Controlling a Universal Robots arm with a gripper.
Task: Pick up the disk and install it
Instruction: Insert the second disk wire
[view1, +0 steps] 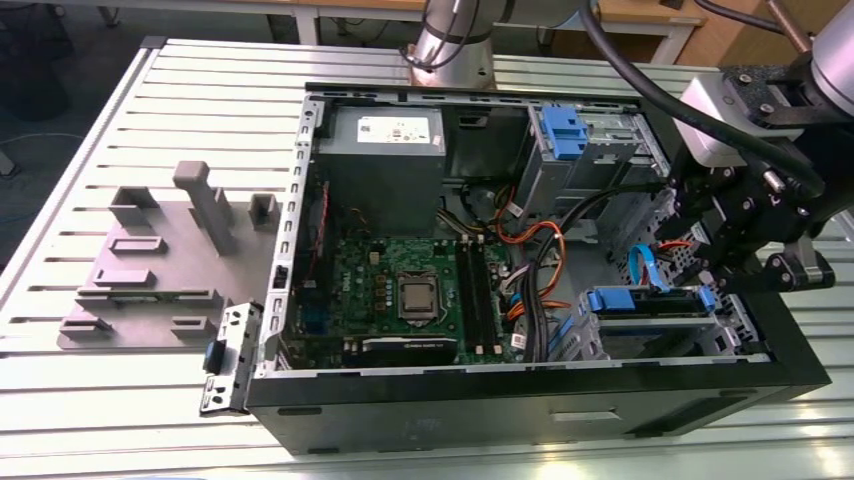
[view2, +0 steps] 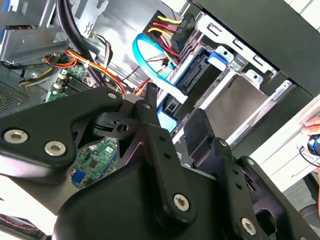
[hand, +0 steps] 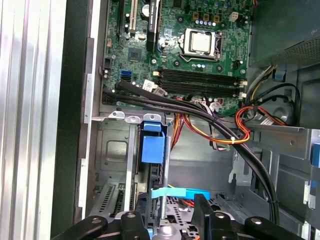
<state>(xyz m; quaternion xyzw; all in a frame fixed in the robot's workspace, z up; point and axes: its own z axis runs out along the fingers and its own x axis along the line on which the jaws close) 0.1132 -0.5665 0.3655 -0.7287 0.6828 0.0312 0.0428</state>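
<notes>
— What is everything sitting on?

— A slatted metal table (view1: 200, 110) is carrying it all. At the exterior view's left a grey block stand (view1: 160, 260) is lying flat. In the middle an open computer case (view1: 534, 400) is lying on its side, showing its green circuit board (view1: 400, 290).

— And the disk?

— The disk (view1: 627, 300) is sitting in the drive cage at the near right corner of the case, showing its blue bracket. Its long side seems to be running left to right in the exterior view.

— Where is the claw hanging?

— The claw (hand: 167, 217) is hovering over that same corner, just to the exterior view's right of the disk. So the disk is lying to the claw's left and a little below it.

— Is it gripping anything?

— I am judging not. In the first wrist view its fingers (hand: 202, 210) are standing apart, with only a pale blue cable (hand: 180, 192) and cage metal showing between them.
</notes>
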